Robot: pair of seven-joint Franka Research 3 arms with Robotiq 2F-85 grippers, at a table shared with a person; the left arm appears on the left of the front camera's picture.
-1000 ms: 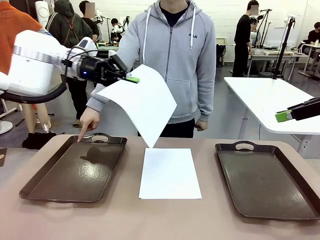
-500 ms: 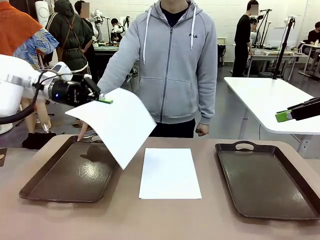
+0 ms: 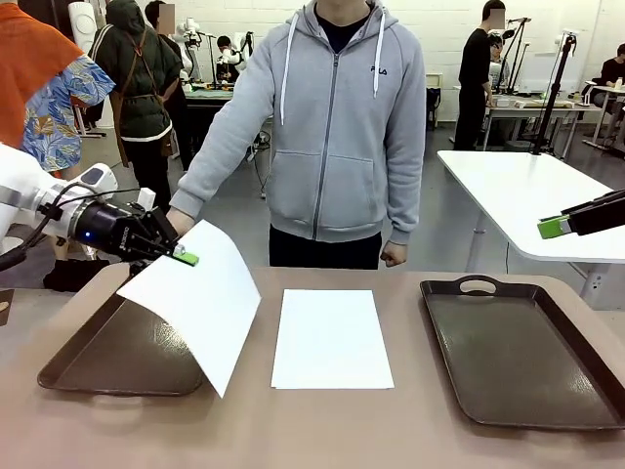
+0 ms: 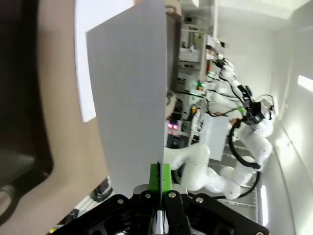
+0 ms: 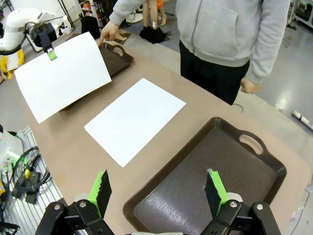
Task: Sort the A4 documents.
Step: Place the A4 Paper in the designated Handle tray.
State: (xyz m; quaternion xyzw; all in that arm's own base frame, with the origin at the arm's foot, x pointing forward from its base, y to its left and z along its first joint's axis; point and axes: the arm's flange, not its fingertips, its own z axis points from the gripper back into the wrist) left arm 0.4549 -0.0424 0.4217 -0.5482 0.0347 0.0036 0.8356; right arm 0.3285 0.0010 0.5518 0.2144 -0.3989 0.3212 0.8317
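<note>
So left end effector [image 3: 184, 258] pinches 1 A4 sheet [image 3: 200, 308] by an edge, tray [image 3: 88, 366] just below it; next I'd lower, release flat. Right end effector [image 5: 157, 188] gapes wide.

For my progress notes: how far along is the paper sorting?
Done: no sheet visibly rests in a tray. In hand: the left gripper is shut on the held sheet above the left tray. Left: the flat sheet, lying beside the right tray; the right gripper is open.

Sheet [image 3: 200, 303] & person's hand [image 3: 180, 223] block L tray [image 3: 98, 362]; R tray [image 3: 518, 362] free.
</note>
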